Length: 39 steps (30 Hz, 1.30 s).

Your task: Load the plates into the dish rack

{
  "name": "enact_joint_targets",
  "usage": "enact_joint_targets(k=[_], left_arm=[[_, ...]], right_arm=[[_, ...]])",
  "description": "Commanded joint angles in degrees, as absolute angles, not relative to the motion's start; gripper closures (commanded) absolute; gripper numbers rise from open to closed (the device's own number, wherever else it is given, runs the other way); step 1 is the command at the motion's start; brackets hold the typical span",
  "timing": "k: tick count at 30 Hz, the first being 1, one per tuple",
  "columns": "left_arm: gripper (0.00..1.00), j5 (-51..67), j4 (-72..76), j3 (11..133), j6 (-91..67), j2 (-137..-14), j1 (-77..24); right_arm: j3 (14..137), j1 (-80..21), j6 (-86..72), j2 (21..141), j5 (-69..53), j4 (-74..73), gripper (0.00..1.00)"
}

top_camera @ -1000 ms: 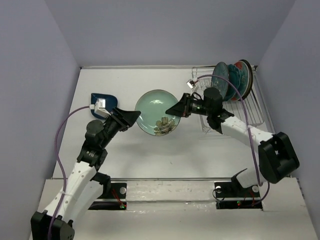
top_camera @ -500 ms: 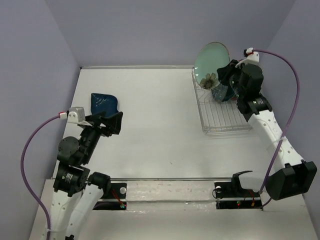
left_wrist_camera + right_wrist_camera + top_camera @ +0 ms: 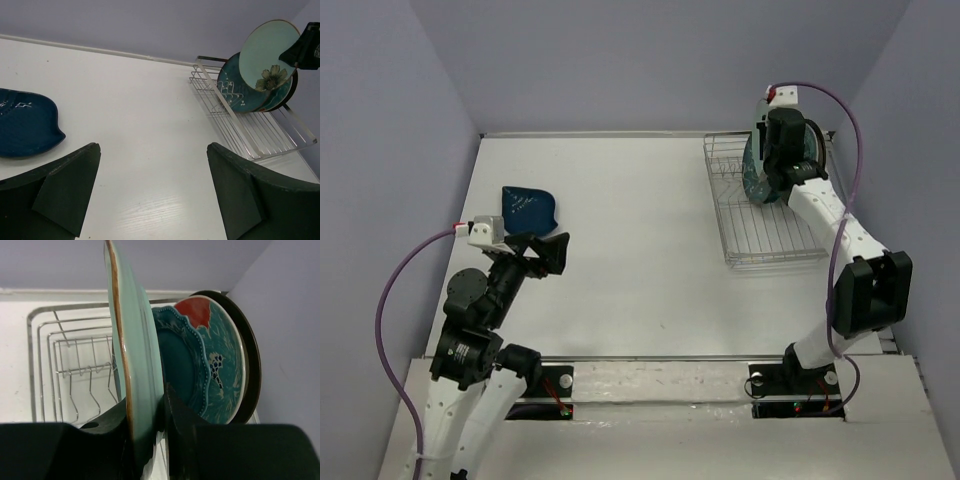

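Right gripper (image 3: 147, 426) is clamped on the rim of the pale mint plate (image 3: 136, 355). It stands on edge at the far end of the dish rack (image 3: 772, 238), flowered face toward the rack's left side, just beside the scalloped teal plate (image 3: 182, 365). Left gripper (image 3: 152, 195) hangs spread wide near the navy plate (image 3: 25, 122), which lies flat on the table (image 3: 640, 250).

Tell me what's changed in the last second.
The right gripper carried the mint plate from mid-table to the dish rack and holds it upright beside the racked plates. The left gripper let go, opened and pulled back. The navy plate stayed put.
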<state>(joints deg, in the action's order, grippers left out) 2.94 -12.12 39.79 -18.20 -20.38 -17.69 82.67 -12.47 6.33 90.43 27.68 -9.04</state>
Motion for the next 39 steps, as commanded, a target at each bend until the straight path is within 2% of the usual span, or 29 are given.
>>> enact_joint_targets(k=[1,21,33,34,36,37,39], left_arm=[[0.01,2.7,-11.2,39.9,-16.9,-19.4,-18.9],[0.01,2.2,-11.2,39.6,-17.2,-19.4,-20.0],[0.01,1.8,-11.2,39.6,-17.4,-20.6,-19.7],[0.01,1.8,-11.2,39.6,-17.5,-20.7,-19.5],[0.01,2.4,-11.0,39.5,-17.6,-21.6,-19.1],[0.01,2.5,-10.9,39.5,-17.6,-22.0,-18.9],[0.01,3.5,-10.7,39.5,-17.8,-23.5,-18.2]], right_arm=[[86.4,-12.9,9.2,90.3,31.1,-1.5,0.93],[82.6,-12.3,4.9,97.7,26.4,-1.4,0.93],[79.8,-8.3,-9.8,100.6,16.6,-1.5,0.93],[79.7,-8.3,-10.4,100.9,16.6,-1.7,0.92],[80.1,-8.3,-10.9,101.3,17.5,-2.7,0.83],[80.2,-8.3,-11.4,101.3,18.1,-3.2,0.69],[80.2,-8.3,-11.8,100.6,19.1,-4.3,0.52]])
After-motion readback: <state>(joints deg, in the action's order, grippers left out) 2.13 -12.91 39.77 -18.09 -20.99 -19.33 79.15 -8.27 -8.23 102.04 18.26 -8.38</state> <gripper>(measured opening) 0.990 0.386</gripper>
